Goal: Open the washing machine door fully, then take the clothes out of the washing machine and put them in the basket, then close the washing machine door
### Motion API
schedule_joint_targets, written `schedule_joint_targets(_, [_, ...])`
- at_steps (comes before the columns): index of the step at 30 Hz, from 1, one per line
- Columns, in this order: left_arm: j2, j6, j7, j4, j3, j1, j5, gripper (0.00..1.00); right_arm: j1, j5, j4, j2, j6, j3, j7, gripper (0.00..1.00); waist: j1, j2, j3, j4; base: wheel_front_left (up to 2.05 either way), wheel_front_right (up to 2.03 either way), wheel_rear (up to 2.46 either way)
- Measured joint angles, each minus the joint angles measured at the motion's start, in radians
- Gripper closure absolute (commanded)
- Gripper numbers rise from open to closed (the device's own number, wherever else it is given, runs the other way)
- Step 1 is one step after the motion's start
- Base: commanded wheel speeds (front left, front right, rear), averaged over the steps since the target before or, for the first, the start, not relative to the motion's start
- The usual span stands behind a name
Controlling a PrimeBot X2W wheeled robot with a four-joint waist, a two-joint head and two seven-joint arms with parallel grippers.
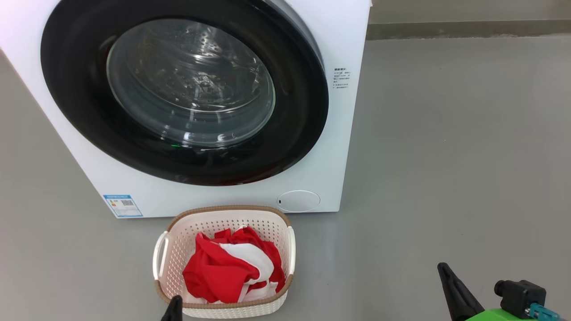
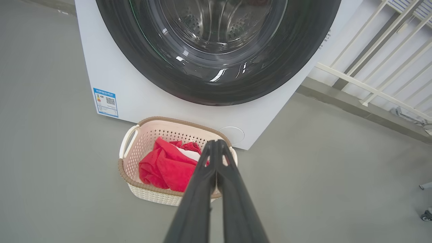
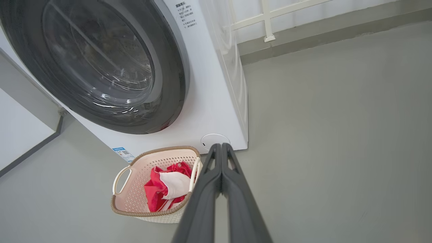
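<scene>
The white washing machine [image 1: 232,196] stands ahead with its round black-rimmed door [image 1: 185,91] lying flush against the front, glass bowl in the middle. Red and white clothes [image 1: 232,267] lie in the cream basket [image 1: 171,249] on the floor just before the machine. My left gripper [image 2: 216,143] is shut, its fingers pressed together and holding nothing, hovering above the basket's near left corner. In the head view its tip [image 1: 174,307] peeks up at the basket's front edge. My right gripper [image 3: 221,145] is shut too, empty, to the right of the basket [image 3: 152,216]; its tip [image 1: 444,267] points up at lower right.
A small round white flap [image 1: 298,200] and a blue label [image 1: 122,206] sit low on the machine's front. Grey floor [image 1: 446,156] spreads to the right. A white railing [image 2: 371,67] and a low kerb [image 3: 320,37] run behind the machine on the right.
</scene>
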Motion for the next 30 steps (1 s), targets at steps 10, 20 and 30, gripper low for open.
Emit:
schedule_joint_targets(10, [-0.004, -0.018, 0.020, 0.011, 0.023, -0.012, -0.105, 1.00, -0.021, 0.114, 0.005, -0.002, 0.000, -0.006, 0.016, 1.00, -0.0001, 0.0000, 0.002, -0.002, 0.00, 0.00, 0.00])
schedule_joint_targets(20, [-0.007, -0.035, 0.039, 0.017, 0.043, -0.025, -0.193, 1.00, -0.031, 0.218, 0.007, -0.004, 0.000, -0.014, 0.026, 1.00, 0.0000, 0.0000, 0.004, -0.004, 0.00, 0.00, 0.00])
schedule_joint_targets(30, [-0.015, -0.053, 0.062, 0.026, 0.066, -0.045, -0.297, 1.00, -0.044, 0.322, 0.010, -0.005, 0.000, -0.025, 0.044, 1.00, -0.0001, 0.0000, 0.006, -0.006, 0.00, 0.00, 0.00])
